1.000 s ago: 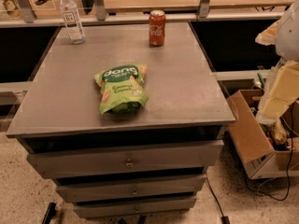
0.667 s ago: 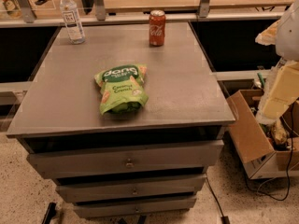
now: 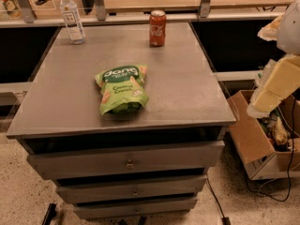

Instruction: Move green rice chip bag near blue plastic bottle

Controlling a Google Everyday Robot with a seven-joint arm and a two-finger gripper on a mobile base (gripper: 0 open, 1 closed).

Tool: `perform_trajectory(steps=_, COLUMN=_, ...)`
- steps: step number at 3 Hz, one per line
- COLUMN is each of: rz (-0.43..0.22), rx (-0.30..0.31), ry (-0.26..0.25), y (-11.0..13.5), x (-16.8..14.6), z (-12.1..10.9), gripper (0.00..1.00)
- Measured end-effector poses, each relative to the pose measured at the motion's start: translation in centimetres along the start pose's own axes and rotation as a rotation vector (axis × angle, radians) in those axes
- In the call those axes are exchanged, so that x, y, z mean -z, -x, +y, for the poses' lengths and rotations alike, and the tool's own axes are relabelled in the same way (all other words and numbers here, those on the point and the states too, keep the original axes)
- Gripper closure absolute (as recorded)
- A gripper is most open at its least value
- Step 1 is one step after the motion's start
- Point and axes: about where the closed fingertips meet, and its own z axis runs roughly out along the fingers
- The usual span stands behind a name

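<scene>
Green rice chip bag (image 3: 121, 89) lies flat mid-table (image 3: 187, 102), awaiting pickup; farther back stand a red cola can (image 3: 157, 28) and, far left, the blue plastic bottle (image 3: 72, 17). Robot arm (image 3: 276, 83) hangs off right; gripper in view, open.

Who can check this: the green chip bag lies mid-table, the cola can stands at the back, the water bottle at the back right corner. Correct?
No. The camera view shows the blue plastic bottle at the back left corner; the green rice chip bag and cola can are as stated. The gripper hangs right of the table.
</scene>
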Motion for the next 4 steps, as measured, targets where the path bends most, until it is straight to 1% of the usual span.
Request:
perform_trajectory(steps=1, rz=-0.037, rx=-0.049, ry=-0.001, y=2.2, x=-0.2, z=0.5, gripper=0.00)
perform_trajectory(steps=2, rz=-0.091, rx=-0.121, ry=-0.015, y=4.5, x=-0.6, z=1.5, gripper=0.00)
perform_trajectory(steps=3, rz=-0.179, rx=-0.235, ry=-0.011, y=5.9, x=-1.9, z=1.9, gripper=0.00)
perform_trajectory(steps=4, rz=-0.269, rx=-0.321, ry=-0.023, y=6.7, x=-3.1, z=2.0, gripper=0.00)
